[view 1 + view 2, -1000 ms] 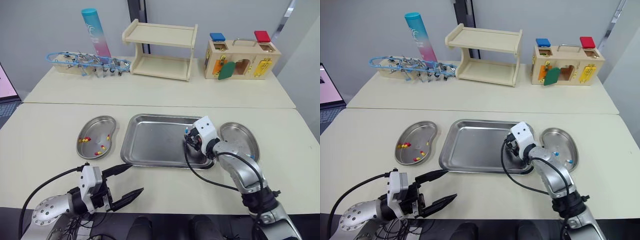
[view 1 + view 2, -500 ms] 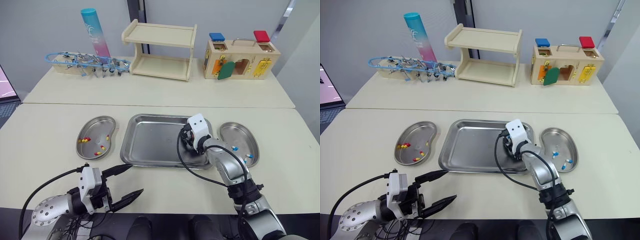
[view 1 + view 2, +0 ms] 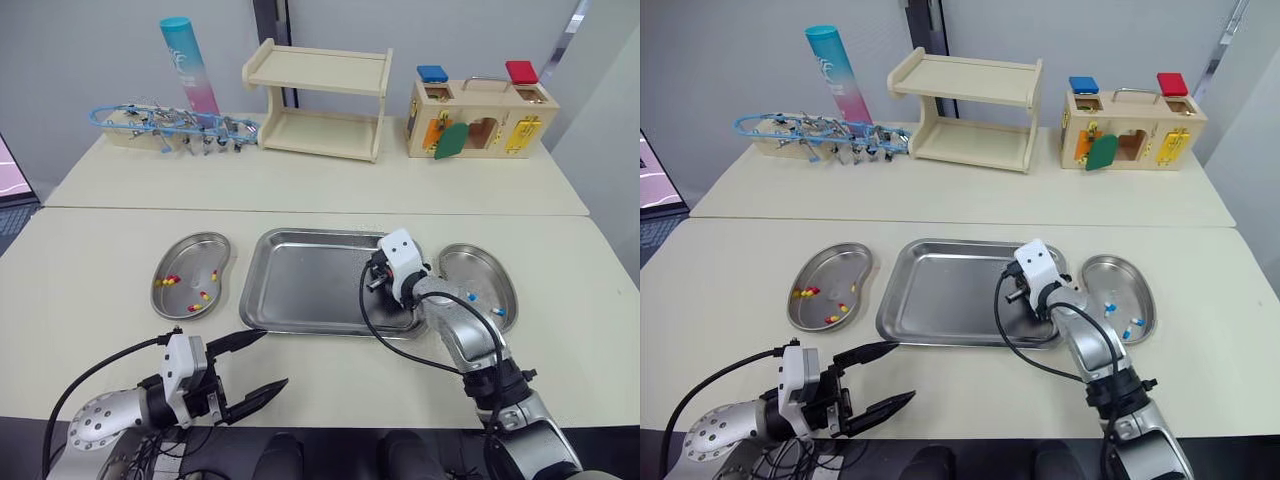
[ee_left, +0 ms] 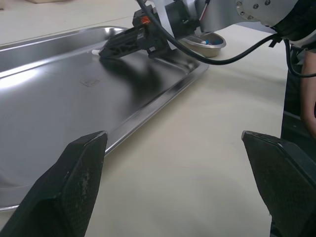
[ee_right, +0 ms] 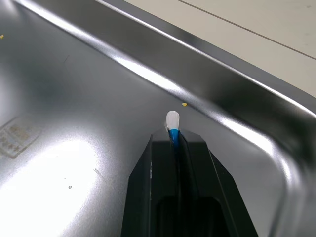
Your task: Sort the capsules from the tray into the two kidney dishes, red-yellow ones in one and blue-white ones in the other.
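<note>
Now your right tool (image 5: 172, 138) is clenched on a blue-white capsule (image 5: 172, 120), whose white end pokes past the tips, low over the tray (image 3: 300, 285). It has edged back toward the dish (image 3: 470, 262) beside it, so the drop-off looks next. Your left tool (image 3: 254, 365) hangs released.

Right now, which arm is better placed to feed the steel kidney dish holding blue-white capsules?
Right: the right gripper is shut on a blue-white capsule beside that steel kidney dish; the left gripper hangs open, far off.
</note>
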Controlling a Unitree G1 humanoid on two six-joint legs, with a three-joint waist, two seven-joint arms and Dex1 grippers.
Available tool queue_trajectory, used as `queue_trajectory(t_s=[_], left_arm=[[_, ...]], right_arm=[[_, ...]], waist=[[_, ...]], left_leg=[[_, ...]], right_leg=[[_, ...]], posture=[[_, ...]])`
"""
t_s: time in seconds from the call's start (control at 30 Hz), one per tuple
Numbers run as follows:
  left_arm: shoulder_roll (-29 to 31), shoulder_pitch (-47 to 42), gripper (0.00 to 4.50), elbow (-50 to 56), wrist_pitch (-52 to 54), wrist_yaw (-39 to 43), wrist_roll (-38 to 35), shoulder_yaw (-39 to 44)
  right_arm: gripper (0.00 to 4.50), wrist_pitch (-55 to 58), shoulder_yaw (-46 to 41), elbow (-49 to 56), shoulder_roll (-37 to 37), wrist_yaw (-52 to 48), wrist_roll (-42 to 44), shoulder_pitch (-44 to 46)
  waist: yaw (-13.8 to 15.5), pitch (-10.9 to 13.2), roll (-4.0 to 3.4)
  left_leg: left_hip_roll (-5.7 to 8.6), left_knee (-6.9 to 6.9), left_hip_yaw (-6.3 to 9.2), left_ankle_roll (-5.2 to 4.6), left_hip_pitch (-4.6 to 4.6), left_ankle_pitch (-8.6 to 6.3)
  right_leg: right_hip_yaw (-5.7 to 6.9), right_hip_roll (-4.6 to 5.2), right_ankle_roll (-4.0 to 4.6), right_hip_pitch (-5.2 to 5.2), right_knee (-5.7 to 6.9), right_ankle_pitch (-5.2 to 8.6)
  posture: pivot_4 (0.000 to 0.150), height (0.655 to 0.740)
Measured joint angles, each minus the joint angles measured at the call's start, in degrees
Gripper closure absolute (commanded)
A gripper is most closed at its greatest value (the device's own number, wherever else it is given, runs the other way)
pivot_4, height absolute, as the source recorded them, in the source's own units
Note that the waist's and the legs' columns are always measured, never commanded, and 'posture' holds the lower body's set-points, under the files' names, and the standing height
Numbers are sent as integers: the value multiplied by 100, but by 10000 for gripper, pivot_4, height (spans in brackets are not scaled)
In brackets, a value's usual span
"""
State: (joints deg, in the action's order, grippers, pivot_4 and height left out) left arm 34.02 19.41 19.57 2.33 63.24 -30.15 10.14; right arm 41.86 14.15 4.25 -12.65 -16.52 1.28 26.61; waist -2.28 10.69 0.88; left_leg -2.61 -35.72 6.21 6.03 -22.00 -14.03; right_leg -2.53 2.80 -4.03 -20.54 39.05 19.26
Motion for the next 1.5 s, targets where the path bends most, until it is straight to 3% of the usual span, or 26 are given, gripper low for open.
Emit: queue_trajectory(t_s=[0.2,0.4,0.63,0.83,1.0,1.33,1.5], left_arm=[[25,-139,0,0,-35,91,-4,-140],[161,-458,0,11,-49,483,-15,-435],[92,-1027,0,9,-191,736,3,-859],[-20,-1425,0,-119,-192,777,3,-1109],[-26,-1492,0,-193,-192,770,3,-1118],[-58,-1486,0,-202,-261,706,8,-1120],[-63,-1454,0,-210,-288,593,15,-1118]], right_arm=[[44938,278,-394,1475,-746,-773,526,-691],[44938,599,-1596,2775,-1995,-1870,1554,-1772],[44938,545,-3059,3047,-2569,-2216,2031,-2997],[44938,860,-3280,2888,-2464,-1695,2014,-3203],[32361,918,-3281,2852,-2435,-1514,2040,-3234],[1228,429,-3319,2805,-2527,-1844,2216,-3496],[1228,-427,-3449,2817,-2823,-2340,2133,-3942]], waist=[[25,2,-3],[67,2,-3],[51,2,-3],[7,1,-5],[43,1,-4],[46,1,-4],[49,1,-4]], left_leg=[[0,1,1,0,-6,0],[2,0,2,-1,-4,0],[2,-3,-4,-1,0,0],[1,-1,-3,-1,4,0],[2,-2,-3,-1,1,0],[1,-2,-3,-1,1,0],[2,-2,-3,-1,2,0]], right_leg=[[1,0,0,-2,-2,0],[4,1,-1,5,-8,1],[-1,0,-2,10,-7,0],[-4,-2,-2,10,-5,0],[-3,-1,-2,10,-6,0],[-3,-1,-2,11,-8,0],[-2,-1,-3,13,-8,0]], posture=[[1500,7400],[1500,7400],[1500,7400],[1500,7400],[1500,7400],[1500,7400],[1500,7400]])
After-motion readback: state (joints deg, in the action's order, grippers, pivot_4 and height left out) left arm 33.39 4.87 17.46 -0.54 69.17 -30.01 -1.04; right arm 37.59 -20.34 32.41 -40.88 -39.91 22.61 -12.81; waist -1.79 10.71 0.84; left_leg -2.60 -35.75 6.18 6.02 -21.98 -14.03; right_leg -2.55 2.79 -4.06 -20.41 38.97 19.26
